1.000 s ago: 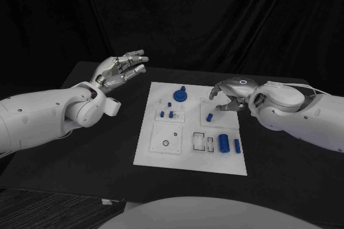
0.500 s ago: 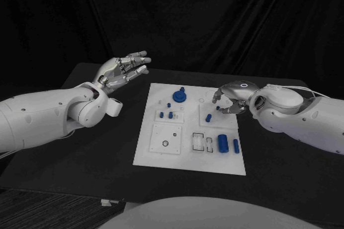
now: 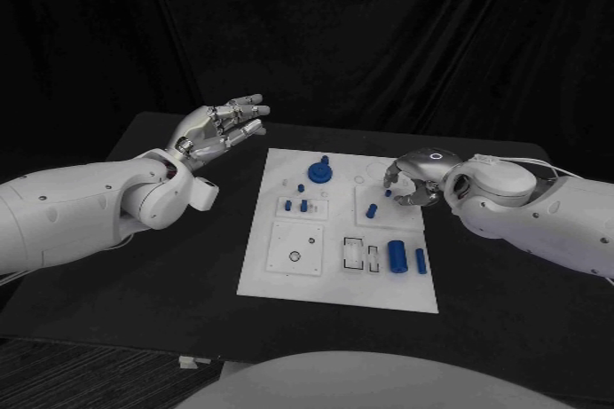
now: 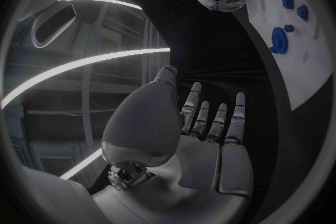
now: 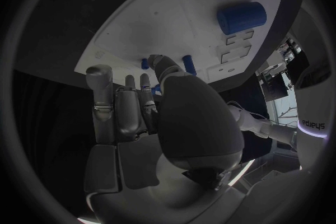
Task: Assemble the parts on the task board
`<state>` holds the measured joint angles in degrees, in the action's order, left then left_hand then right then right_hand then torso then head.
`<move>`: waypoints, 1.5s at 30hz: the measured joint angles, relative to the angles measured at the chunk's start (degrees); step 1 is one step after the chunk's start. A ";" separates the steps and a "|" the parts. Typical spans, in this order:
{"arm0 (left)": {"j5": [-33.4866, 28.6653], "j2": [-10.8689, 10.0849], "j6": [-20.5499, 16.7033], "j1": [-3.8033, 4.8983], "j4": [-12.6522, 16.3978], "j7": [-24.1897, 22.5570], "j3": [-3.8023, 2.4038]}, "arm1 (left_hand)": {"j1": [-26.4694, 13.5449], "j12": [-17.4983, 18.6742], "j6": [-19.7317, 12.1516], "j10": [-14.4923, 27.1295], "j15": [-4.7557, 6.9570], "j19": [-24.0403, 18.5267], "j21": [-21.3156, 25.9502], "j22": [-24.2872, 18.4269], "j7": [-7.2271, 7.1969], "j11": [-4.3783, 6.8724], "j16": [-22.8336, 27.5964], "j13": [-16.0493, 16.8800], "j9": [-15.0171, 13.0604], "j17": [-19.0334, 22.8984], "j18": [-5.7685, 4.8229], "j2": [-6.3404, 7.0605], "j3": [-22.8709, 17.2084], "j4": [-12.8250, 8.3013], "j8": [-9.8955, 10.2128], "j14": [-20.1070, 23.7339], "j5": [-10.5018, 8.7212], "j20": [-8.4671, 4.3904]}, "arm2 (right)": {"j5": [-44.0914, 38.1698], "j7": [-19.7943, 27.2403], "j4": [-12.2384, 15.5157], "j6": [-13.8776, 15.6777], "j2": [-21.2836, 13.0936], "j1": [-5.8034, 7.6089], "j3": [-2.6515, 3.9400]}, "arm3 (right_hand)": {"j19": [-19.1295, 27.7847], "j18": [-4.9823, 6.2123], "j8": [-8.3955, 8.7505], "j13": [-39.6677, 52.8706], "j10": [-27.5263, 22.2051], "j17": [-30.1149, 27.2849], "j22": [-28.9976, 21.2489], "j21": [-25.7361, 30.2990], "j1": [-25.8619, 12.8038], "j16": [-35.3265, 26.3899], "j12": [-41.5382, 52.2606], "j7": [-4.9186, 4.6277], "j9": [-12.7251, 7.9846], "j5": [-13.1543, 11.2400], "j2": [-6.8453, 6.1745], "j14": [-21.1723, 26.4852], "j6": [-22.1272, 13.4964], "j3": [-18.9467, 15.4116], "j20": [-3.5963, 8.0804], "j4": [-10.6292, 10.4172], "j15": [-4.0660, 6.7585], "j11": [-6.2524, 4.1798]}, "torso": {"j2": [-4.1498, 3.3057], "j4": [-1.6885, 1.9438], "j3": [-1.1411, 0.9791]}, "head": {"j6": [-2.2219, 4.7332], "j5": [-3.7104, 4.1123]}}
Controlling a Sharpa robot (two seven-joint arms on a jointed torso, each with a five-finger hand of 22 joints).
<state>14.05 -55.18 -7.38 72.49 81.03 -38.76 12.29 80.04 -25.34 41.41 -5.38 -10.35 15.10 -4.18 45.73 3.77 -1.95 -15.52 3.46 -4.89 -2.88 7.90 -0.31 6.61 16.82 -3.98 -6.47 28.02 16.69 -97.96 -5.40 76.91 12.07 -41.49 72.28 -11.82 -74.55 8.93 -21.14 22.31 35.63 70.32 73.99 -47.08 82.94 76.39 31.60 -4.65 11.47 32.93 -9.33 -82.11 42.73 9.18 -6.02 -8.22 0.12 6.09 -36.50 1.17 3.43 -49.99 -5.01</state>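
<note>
The white task board [image 3: 288, 276] lies in the middle of the black table. My right hand [image 3: 410, 180] hovers low over its upper right part, fingers curled in, with a small blue part [image 3: 388, 193] on the board just under its fingertips. In the right wrist view the thumb of that hand [image 5: 154, 117] shows just beside the blue part [image 5: 145, 63]. Another small blue peg [image 3: 373, 210] stands just beside it. My left hand [image 3: 224, 125] is raised left of the board, fingers apart and holding nothing; the left wrist view shows its palm [image 4: 189, 134] bare.
A blue knob [image 3: 320, 170] stands at the board's top. Three small blue pegs [image 3: 303, 202] sit below it. A thick blue cylinder [image 3: 400, 254] and a thinner one [image 3: 422, 259] lie at the lower right, beside rectangular slots [image 3: 362, 253]. A round hole [image 3: 295, 255] marks the lower left plate.
My right hand has sunk and shifted a little toward the board, and the small blue part now shows under its fingertips. The left hand has hardly moved.
</note>
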 measured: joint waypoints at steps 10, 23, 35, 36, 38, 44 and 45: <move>-0.04 0.27 0.46 -0.22 -0.40 -0.02 0.00 | -0.01 0.01 -1.60 0.40 0.00 -0.03 0.01 -1.82 0.02 0.00 0.00 -0.01 0.00 0.02 -0.02 0.01 0.00 0.00 0.00 0.00 -0.01 0.01 | -0.01 0.07 -1.28 0.52 0.76 -0.59 0.00 | -0.40 0.00 0.01 -0.69 0.96 0.01 0.00 -0.01 -0.01 0.67 0.65 -0.32 0.02 0.35 0.01 -0.30 1.36 0.01 0.38 -0.01 0.29 -0.25 | 0.05 -0.05 0.06 | 0.00 -0.13; -0.07 0.45 0.83 -0.45 -0.77 -0.04 0.00 | 3.44 0.00 -1.62 0.61 -0.01 -0.01 0.09 -2.32 0.03 -0.03 -0.01 -0.01 0.01 0.02 -3.95 -1.29 0.00 0.00 0.00 0.00 -0.09 0.00 | 0.07 1.52 -2.94 2.03 1.83 -1.37 0.01 | -1.62 -0.03 0.51 -3.39 6.49 0.01 0.00 -2.22 -0.01 0.67 0.64 -2.14 0.13 0.35 0.01 -0.93 3.75 4.33 0.79 0.74 0.51 -0.83 | 0.12 -0.09 0.09 | 0.00 -0.22; -0.08 0.77 0.93 -0.92 -1.19 -0.05 -0.01 | 4.41 -0.64 -1.91 0.70 -0.53 0.02 0.09 -2.30 0.32 -0.13 -0.68 -0.01 0.01 0.02 -3.95 -1.52 0.00 0.00 0.00 -0.53 -0.09 0.00 | 1.12 3.33 -4.13 2.75 2.88 -1.92 0.01 | -2.07 -0.02 0.52 -5.57 10.18 0.01 0.00 -3.55 -0.01 0.67 0.63 -3.04 0.48 0.34 0.01 -1.27 5.30 5.77 0.35 0.86 0.13 -1.03 | 0.16 -0.09 0.18 | 0.00 -0.15; -0.09 0.79 0.96 -0.99 -1.22 -0.05 -0.01 | 4.41 -1.07 -1.91 0.70 -0.83 0.02 0.09 -2.30 0.32 -0.14 -1.36 -0.01 0.00 0.01 -3.95 -1.52 0.00 0.00 0.00 -0.82 -0.09 -0.01 | 1.24 3.49 -4.27 2.81 2.99 -1.96 0.01 | -2.13 -0.03 0.52 -5.77 10.47 0.01 0.00 -3.55 -0.01 0.67 0.62 -3.05 0.49 0.34 0.01 -1.27 5.31 5.78 0.28 0.86 0.13 -0.76 | 0.16 -0.09 0.19 | 0.00 -0.15; -0.09 0.81 1.00 -1.11 -1.27 -0.05 -0.01 | 4.78 -1.07 -1.92 1.01 -0.83 0.04 0.09 -2.28 0.33 -0.47 -2.05 -0.01 0.00 0.01 -3.95 -1.91 0.00 0.00 0.00 -0.83 -0.09 -0.01 | 1.48 3.72 -4.47 2.89 3.12 -2.01 0.01 | -2.14 -0.02 0.57 -6.25 11.13 0.00 0.00 -3.55 -0.01 0.67 -0.14 -3.45 0.51 0.34 0.01 -1.43 5.71 5.92 0.28 1.00 -0.03 -1.07 | 0.16 -0.09 0.19 | 0.00 -0.12; -0.09 0.90 1.15 -1.51 -1.44 -0.05 -0.01 | 4.94 -1.51 -1.91 1.07 -1.24 0.07 0.08 -2.24 0.33 -0.56 -2.01 -0.01 0.01 0.01 -3.95 -2.06 0.00 0.00 0.00 -1.24 -0.09 -0.01 | 2.26 4.33 -5.15 3.04 3.52 -2.10 0.01 | -2.23 -0.03 1.02 -7.23 12.24 0.00 0.00 -3.55 -0.01 0.67 -1.04 -3.27 0.59 0.34 0.01 -1.67 6.33 8.61 0.17 1.03 -0.29 -0.64 | 0.14 -0.09 0.21 | 0.00 -0.07; -0.10 0.92 1.17 -1.56 -1.46 -0.05 -0.01 | 5.14 -1.51 -1.91 1.05 -1.25 0.52 0.08 -2.22 0.33 -0.58 -2.01 -0.01 0.01 0.01 -3.95 -2.27 0.00 0.00 0.00 -1.25 -0.09 0.06 | 2.36 4.41 -5.22 3.05 3.56 -2.12 0.01 | -2.23 -0.03 1.02 -7.41 12.44 0.00 0.00 -3.55 0.00 0.67 -1.43 -3.57 0.65 0.34 0.02 -1.67 6.64 8.61 0.17 1.04 -0.29 -0.66 | 0.13 -0.09 0.22 | 0.00 -0.07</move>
<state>13.96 -54.26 -6.21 70.93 79.57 -38.82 12.29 85.18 -26.85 39.51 -4.33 -11.59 15.62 -4.10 43.51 4.10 -2.53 -17.54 3.45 -4.88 -2.86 3.95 -2.58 6.61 16.81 -3.98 -7.72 27.93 16.75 -95.61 -0.99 71.69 15.12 -37.93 70.17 -11.81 -76.78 8.90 -20.11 14.90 48.07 70.32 73.99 -50.63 82.94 77.06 30.16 -8.23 12.12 33.28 -9.31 -83.78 49.37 17.79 -5.85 -7.18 -0.16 5.43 -36.36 1.08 3.65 -49.99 -5.08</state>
